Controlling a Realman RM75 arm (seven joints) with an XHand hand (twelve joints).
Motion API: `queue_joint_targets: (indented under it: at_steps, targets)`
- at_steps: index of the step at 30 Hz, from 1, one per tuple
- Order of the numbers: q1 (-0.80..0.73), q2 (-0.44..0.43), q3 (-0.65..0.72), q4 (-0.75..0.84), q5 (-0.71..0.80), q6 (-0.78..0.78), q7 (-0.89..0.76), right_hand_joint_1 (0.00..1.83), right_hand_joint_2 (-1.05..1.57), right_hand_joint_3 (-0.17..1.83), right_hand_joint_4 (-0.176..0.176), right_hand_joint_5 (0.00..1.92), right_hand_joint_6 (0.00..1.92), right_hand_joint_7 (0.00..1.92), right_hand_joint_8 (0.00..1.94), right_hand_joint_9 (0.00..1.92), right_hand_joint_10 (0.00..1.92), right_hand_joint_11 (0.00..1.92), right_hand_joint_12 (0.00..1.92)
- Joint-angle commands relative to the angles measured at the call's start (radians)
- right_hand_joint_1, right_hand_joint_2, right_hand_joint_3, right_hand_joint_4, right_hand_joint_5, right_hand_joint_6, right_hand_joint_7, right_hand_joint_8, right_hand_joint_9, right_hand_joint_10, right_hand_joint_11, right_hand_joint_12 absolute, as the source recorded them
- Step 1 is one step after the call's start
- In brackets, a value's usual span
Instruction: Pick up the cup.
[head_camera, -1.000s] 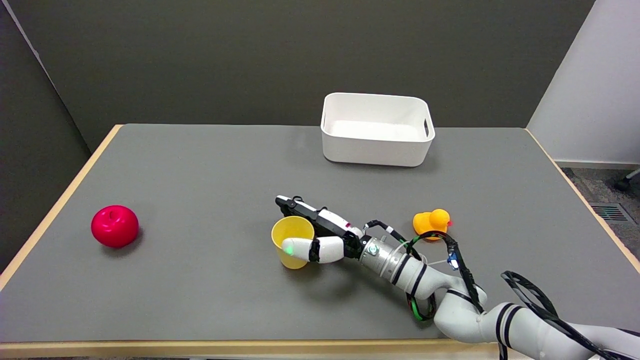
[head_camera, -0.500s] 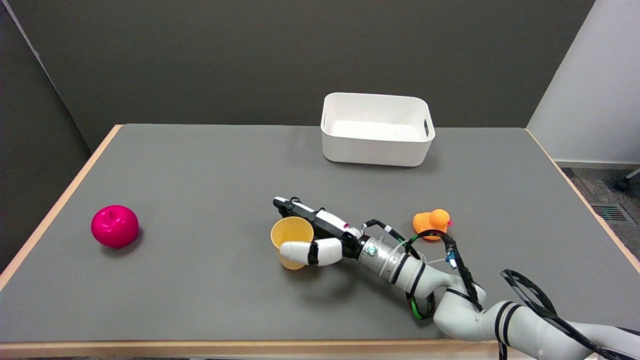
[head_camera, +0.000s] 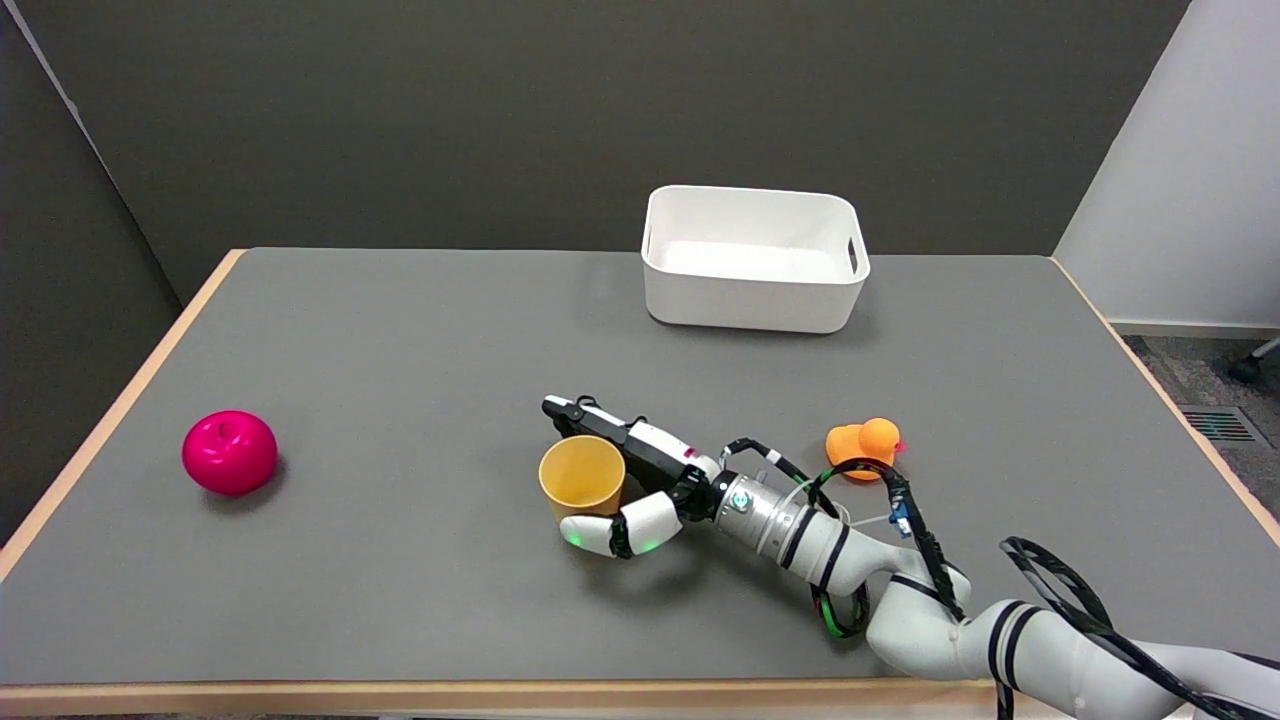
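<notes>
Yellow plastic cup (head_camera: 582, 478) is seen upright near table (head_camera: 400, 330) centre, at 9 o'clock from rubber duck (head_camera: 862, 447). Right hand (head_camera: 630, 480) is around it, fingers behind, thumb in front; firm contact cannot be told. Judged light, thin-walled, crushable: best held gently mid-wall.

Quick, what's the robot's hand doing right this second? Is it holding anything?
Right hand: fingers around the orange cup, which stands upright on the table; whether they grip it firmly cannot be told.
</notes>
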Motion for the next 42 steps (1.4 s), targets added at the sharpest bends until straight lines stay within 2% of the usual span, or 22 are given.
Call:
queue_joint_targets:
  at_steps: [1, 3, 5, 7, 8, 10, 12, 14, 16, 17, 18, 19, 21, 22, 25, 29, 31, 32, 42]
  targets:
    - [0.003, -0.001, 0.000, 0.000, -0.007, -0.013, -0.005, 1.13, 0.57, 0.87, -0.116, 0.00, 0.00, 0.00, 0.00, 0.00, 0.00, 0.00, 0.07]
    - [0.001, -0.001, 0.004, 0.007, -0.005, -0.025, -0.005, 1.12, 0.59, 0.88, -0.122, 0.00, 0.00, 0.00, 0.00, 0.00, 0.00, 0.00, 0.17]
    - [0.000, -0.001, 0.005, 0.012, -0.003, -0.038, -0.005, 1.24, 0.61, 0.97, -0.133, 0.00, 0.02, 0.00, 0.01, 0.00, 0.00, 0.00, 0.38]
    - [0.000, -0.001, 0.005, 0.017, -0.002, -0.048, -0.005, 1.33, 0.60, 1.01, -0.168, 0.02, 0.09, 0.03, 0.14, 0.01, 0.14, 0.00, 0.55]
    - [-0.001, -0.001, 0.006, 0.019, -0.002, -0.054, -0.005, 1.31, 0.63, 1.03, -0.172, 0.04, 0.16, 0.06, 0.21, 0.02, 0.24, 0.00, 0.65]
    - [-0.001, -0.002, 0.012, 0.025, 0.000, -0.063, -0.005, 1.15, 0.74, 1.07, -0.153, 0.09, 0.41, 0.18, 0.36, 0.03, 0.54, 0.00, 0.95]
    - [-0.002, -0.004, 0.015, 0.025, 0.005, -0.070, -0.005, 1.14, 0.81, 1.03, -0.141, 0.20, 0.50, 0.35, 0.45, 0.18, 0.63, 0.05, 1.13]
    - [-0.002, -0.004, 0.015, 0.026, 0.012, -0.071, -0.005, 1.13, 0.89, 0.91, -0.128, 0.24, 0.87, 0.45, 0.77, 0.36, 0.88, 0.25, 1.41]
    - [-0.003, -0.004, 0.015, 0.026, 0.023, -0.071, -0.005, 1.14, 0.89, 0.89, -0.117, 0.29, 1.06, 0.51, 0.93, 0.43, 1.00, 0.35, 1.51]
    - [-0.004, -0.004, 0.015, 0.026, 0.030, -0.071, -0.005, 1.19, 0.97, 0.72, -0.117, 0.32, 1.13, 0.55, 1.13, 0.47, 1.06, 0.40, 1.55]
    - [-0.005, -0.004, 0.015, 0.026, 0.035, -0.072, -0.005, 1.26, 1.10, 0.41, -0.121, 0.35, 1.19, 0.61, 1.42, 0.51, 1.11, 0.44, 1.60]
    - [-0.006, -0.004, 0.015, 0.026, 0.038, -0.073, -0.005, 1.26, 1.18, 0.25, -0.120, 0.38, 1.31, 0.65, 1.54, 0.53, 1.15, 0.47, 1.63]
    - [-0.006, -0.004, 0.017, 0.026, 0.041, -0.073, -0.005, 1.14, 1.24, 0.21, -0.104, 0.43, 1.68, 0.72, 1.47, 0.55, 1.21, 0.52, 1.65]
    - [-0.006, -0.004, 0.017, 0.026, 0.042, -0.073, -0.005, 1.13, 1.23, 0.22, -0.105, 0.45, 1.72, 0.75, 1.45, 0.59, 1.25, 0.56, 1.68]
    - [-0.006, -0.004, 0.017, 0.024, 0.048, -0.073, -0.005, 1.14, 1.20, 0.25, -0.103, 0.48, 1.67, 0.77, 1.43, 0.64, 1.32, 0.63, 1.75]
    - [-0.004, -0.004, 0.021, 0.024, 0.048, -0.073, -0.005, 1.15, 1.24, 0.15, -0.103, 0.49, 1.66, 0.77, 1.44, 0.73, 1.33, 0.73, 1.79]
    - [-0.002, -0.004, 0.021, 0.024, 0.048, -0.073, -0.005, 1.31, 1.24, 0.07, -0.170, 0.47, 1.61, 0.76, 1.40, 0.73, 1.53, 0.79, 1.75]
    - [-0.001, -0.004, 0.022, 0.024, 0.048, -0.073, -0.005, 1.33, 1.24, 0.06, -0.176, 0.47, 1.61, 0.76, 1.39, 0.73, 1.55, 0.80, 1.75]
    - [0.020, -0.001, 0.117, 0.057, 0.034, -0.050, -0.044, 1.33, 1.23, 0.07, -0.176, 0.49, 1.60, 0.77, 1.36, 0.74, 1.55, 0.81, 1.79]
